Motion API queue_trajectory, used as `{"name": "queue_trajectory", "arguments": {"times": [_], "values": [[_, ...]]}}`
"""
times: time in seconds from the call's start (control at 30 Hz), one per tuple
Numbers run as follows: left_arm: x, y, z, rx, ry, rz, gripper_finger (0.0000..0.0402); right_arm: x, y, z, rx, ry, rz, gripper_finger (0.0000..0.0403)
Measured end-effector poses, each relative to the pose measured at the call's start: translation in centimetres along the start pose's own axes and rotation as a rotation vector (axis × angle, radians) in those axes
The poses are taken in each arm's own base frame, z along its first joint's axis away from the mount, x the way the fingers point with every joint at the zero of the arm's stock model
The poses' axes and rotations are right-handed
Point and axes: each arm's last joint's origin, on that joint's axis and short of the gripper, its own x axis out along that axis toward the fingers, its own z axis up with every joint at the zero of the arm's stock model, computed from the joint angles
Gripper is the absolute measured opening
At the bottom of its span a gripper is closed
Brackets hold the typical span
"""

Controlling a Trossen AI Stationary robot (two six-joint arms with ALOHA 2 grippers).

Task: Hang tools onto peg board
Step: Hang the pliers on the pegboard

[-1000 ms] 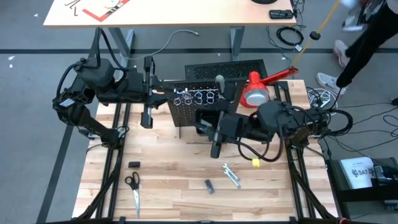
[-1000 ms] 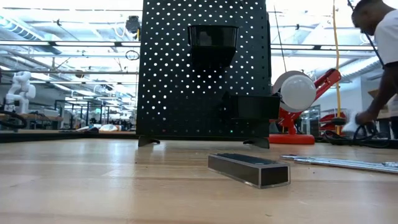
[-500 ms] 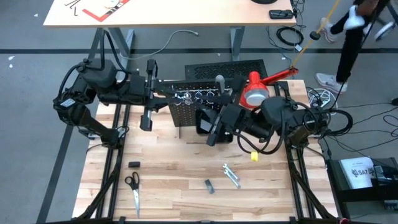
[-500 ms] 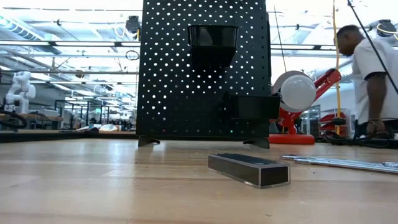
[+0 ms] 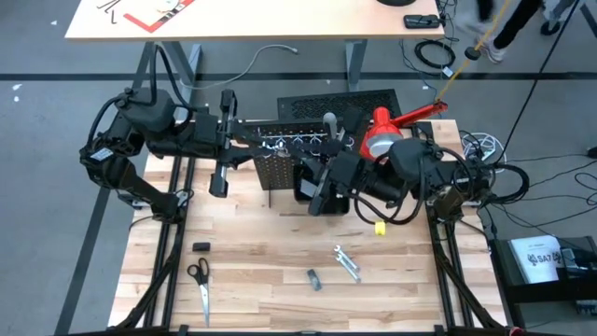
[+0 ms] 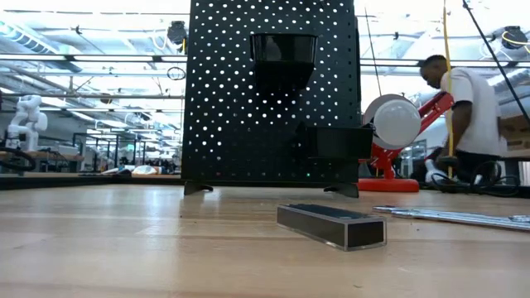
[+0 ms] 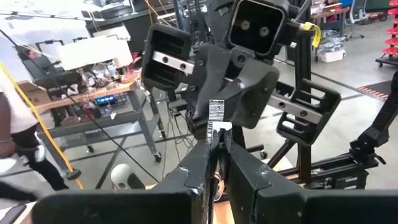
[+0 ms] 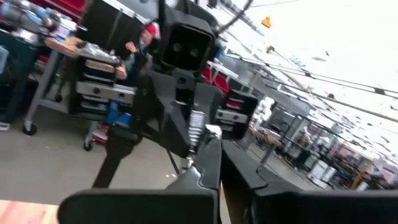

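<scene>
The upright black peg board [image 5: 280, 166] stands mid-table with its silver rings [image 5: 303, 144] and black bin [image 5: 308, 183]; the low view shows its perforated face [image 6: 269, 99]. High above its top edge my two grippers meet tip to tip. My left gripper [image 7: 216, 144] comes from the table's left and my right gripper [image 8: 214, 142] from the right. Both are shut on one thin silver tool [image 7: 216, 129]. Silver wrenches [image 5: 347, 263] lie on the near table. My left gripper pinches one end of the thin silver tool [image 7: 215, 138] between its two fingers, which lie level and come from the table's left. The tool sticks out past the fingertips, clear of table and board. My right gripper pinches the tool's other end [image 8: 210, 132] between its fingertips, coming from the table's right and slanting slightly upward. In the left wrist view its fingertips [image 7: 216, 112] close around the strip.
On the near table lie scissors [image 5: 199, 280], a small black piece [image 5: 201, 246] and a dark bar [image 6: 331, 225]. A red lamp [image 5: 382, 133] and a flat slotted panel [image 5: 340, 101] sit behind the board. A person [image 6: 468, 108] stands beyond the right edge.
My right gripper has swung a little toward the far edge and the left gripper, tipping upward, and now meets the left fingertips. The left arm has kept still. The person beyond the right edge has straightened up and walked.
</scene>
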Motion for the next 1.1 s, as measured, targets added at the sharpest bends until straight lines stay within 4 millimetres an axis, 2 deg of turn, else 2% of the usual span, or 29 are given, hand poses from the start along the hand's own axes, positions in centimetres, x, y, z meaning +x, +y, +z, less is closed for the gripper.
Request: {"name": "queue_trajectory", "arguments": {"times": [0.17, 0.47, 1.1], "values": [[0.0, 0.0, 0.0, -0.002, 0.0, 0.001, 0.0038, 0.3, -0.3, -0.2, 0.015, -0.002, -0.003, 0.0001], [1.2, -0.2, -0.3, 0.001, 0.007, -0.002, 0.0038, 1.1, -0.4, -0.8, 0.032, -0.011, 0.018, 0.0], [1.3, 1.5, -0.8, -0.001, 0.031, 0.085, 0.0038, 0.6, -0.4, -0.7, -0.043, 0.043, -0.034, 0.0]]}}
